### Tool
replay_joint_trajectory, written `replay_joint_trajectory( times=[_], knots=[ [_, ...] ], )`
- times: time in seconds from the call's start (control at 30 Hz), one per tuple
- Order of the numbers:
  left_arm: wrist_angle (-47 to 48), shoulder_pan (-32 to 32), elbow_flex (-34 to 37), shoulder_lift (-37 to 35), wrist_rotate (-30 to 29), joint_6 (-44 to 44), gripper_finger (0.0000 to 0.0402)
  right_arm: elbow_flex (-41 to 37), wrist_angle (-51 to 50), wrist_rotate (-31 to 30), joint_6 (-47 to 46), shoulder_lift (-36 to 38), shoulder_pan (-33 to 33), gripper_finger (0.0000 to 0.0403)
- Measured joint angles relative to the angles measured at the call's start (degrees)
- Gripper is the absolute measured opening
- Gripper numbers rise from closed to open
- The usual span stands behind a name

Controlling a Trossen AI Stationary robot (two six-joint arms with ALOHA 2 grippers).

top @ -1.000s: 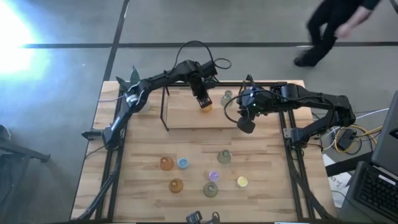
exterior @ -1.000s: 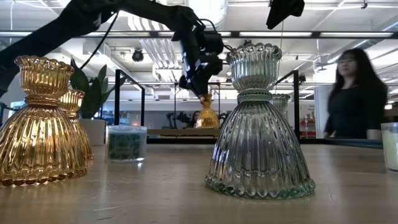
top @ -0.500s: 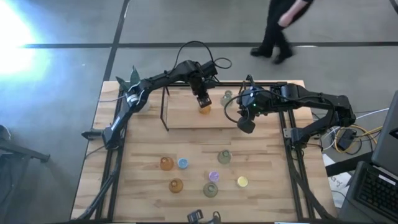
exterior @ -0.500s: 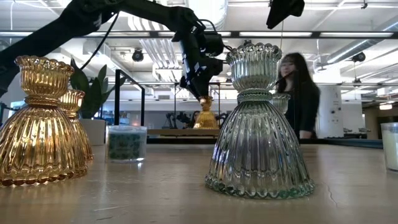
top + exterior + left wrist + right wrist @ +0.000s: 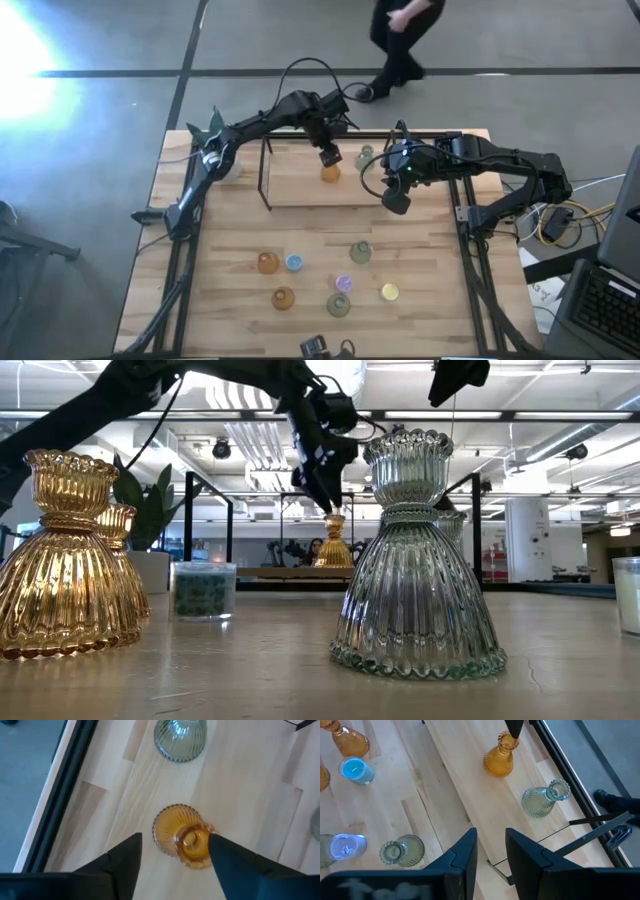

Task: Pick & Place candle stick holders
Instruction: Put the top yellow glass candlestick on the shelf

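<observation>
We find the left gripper [image 5: 327, 155] poised just above an amber candle stick holder [image 5: 330, 173] standing upright on the raised wooden board [image 5: 300, 185] — its fingers [image 5: 122, 862] spread apart on either side of the holder's rim, not closed on it. A clear green holder [image 5: 364, 156] stands nearby on the same board. The right gripper [image 5: 396, 203] waits beside the board, fingers apart, holding nothing. Seven more holders [image 5: 340, 284] sit on the table's near half — amber, blue, purple, yellow, green.

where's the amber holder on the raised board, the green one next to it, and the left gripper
amber holder [image 5: 499, 760], right wrist view, on its body
green holder [image 5: 539, 801], right wrist view, on its body
left gripper [image 5: 172, 852], left wrist view, between its open fingertips
</observation>
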State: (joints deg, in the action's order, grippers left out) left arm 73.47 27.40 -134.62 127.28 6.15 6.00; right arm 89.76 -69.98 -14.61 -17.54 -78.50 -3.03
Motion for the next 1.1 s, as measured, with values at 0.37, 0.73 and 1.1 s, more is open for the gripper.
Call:
replay_joint_trajectory(
  times=[0.37,0.73,1.1],
  knots=[
    [3.5,0.0,0.4,-11.2,1.3,-0.1,0.0255,0.0,0.5,-0.1,0.2,0.0,0.0,0.0085],
    [-6.5,-1.0,10.3,-29.2,5.4,-3.8,0.0252,0.0,3.4,-0.1,-0.2,0.0,0.0,0.0075],
    [-19.0,-1.7,38.8,-53.3,4.3,-12.5,0.0252,0.0,11.3,-0.2,1.9,0.0,-1.1,0.0093]
  ],
)
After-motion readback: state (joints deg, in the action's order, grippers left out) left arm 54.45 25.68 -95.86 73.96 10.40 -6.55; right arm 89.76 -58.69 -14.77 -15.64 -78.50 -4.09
